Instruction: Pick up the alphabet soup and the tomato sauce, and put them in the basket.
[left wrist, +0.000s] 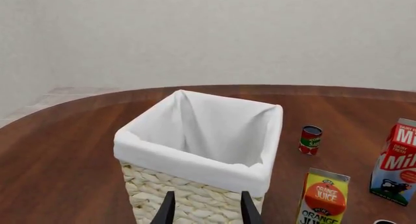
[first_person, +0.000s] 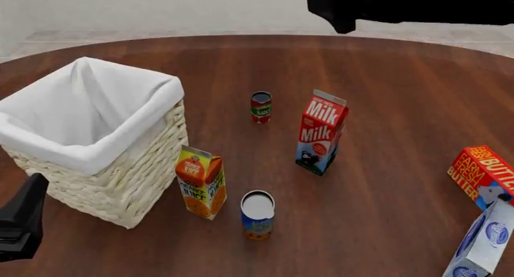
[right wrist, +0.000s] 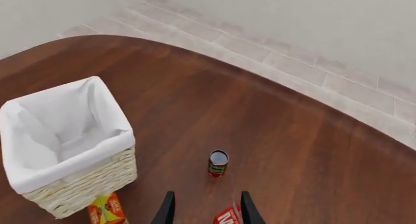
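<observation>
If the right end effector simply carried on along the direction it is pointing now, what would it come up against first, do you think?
Probably the tomato sauce: in the right wrist view the can stands just ahead between the open fingers of the right end effector. The milk carton at the frame's edge sits close beside that line, and depth is unclear.

1. Setting: a simulated tabletop test scene, not a furnished room; surfaces are rendered, flat and uniformly lit.
2. Work surface: a round dark wood-grain table (first_person: 386, 78).
3. Surroundings: a plain pale wall (left wrist: 208, 34) and a light tiled floor (right wrist: 338, 78); no furniture is visible.
4. Contents: grocery items stand on the table, namely a milk carton (first_person: 321, 132), an orange juice carton (first_person: 201, 182), a butter box (first_person: 480, 174), cans, and a lined wicker basket (first_person: 136, 162).
</observation>
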`<state>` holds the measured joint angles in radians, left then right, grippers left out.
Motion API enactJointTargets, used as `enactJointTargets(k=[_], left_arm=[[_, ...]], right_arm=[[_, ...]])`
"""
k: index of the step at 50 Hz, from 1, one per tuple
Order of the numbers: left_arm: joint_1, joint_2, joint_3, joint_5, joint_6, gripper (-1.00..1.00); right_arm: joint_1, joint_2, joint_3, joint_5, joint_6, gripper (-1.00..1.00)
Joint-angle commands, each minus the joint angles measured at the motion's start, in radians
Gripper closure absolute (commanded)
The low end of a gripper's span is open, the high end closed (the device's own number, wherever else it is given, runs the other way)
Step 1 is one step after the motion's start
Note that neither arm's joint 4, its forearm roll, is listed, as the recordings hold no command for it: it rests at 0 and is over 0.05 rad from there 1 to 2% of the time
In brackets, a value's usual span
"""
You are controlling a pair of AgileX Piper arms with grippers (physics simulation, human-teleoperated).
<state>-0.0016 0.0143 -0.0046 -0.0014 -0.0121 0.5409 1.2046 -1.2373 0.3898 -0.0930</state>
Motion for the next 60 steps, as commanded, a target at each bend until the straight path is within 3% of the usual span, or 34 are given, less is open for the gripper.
enactJointTargets(k=[1, 10, 12, 13, 28, 33, 37, 39, 41, 42, 48, 60], left_arm=[[-0.001, 0.005, 0.000, -0.002, -0.002, -1.00], [-0.001, 0.007, 0.001, -0.003, -0.002, -1.00], [0.000, 0.008, 0.001, -0.003, -0.002, -1.00], [0.000, 0.006, 0.001, -0.002, 0.000, -1.00], [0.000, 0.009, 0.002, -0.003, 0.000, -1.00], [0.000, 0.012, 0.002, -0.005, -0.001, -1.00], [0.000, 0.013, 0.002, -0.006, -0.002, -1.00], [0.001, 0.014, 0.002, -0.007, -0.003, -1.00], [0.001, 0.015, 0.002, -0.008, -0.003, -1.00], [0.001, 0.015, 0.002, -0.008, -0.003, -1.00], [0.001, 0.013, 0.002, -0.007, -0.004, -1.00], [0.000, 0.012, 0.002, -0.005, -0.003, -1.00]], right_arm=[[-0.004, 0.105, -0.105, 0.044, -0.001, -1.00], [-0.011, 0.154, -0.159, 0.057, -0.017, -1.00], [-0.002, 0.167, -0.176, 0.075, 0.014, -1.00], [-0.008, 0.174, -0.180, 0.073, -0.013, -1.00], [0.002, 0.263, -0.271, 0.127, -0.008, -1.00], [-0.006, 0.292, -0.298, 0.141, -0.031, -1.00], [-0.007, 0.318, -0.332, 0.162, -0.032, -1.00], [0.006, 0.333, -0.357, 0.186, -0.004, -1.00], [0.001, 0.339, -0.366, 0.186, -0.025, -1.00], [0.011, 0.354, -0.382, 0.205, 0.000, -1.00], [-0.004, 0.392, -0.418, 0.215, -0.026, -1.00], [0.003, 0.477, -0.513, 0.296, -0.020, -1.00]])
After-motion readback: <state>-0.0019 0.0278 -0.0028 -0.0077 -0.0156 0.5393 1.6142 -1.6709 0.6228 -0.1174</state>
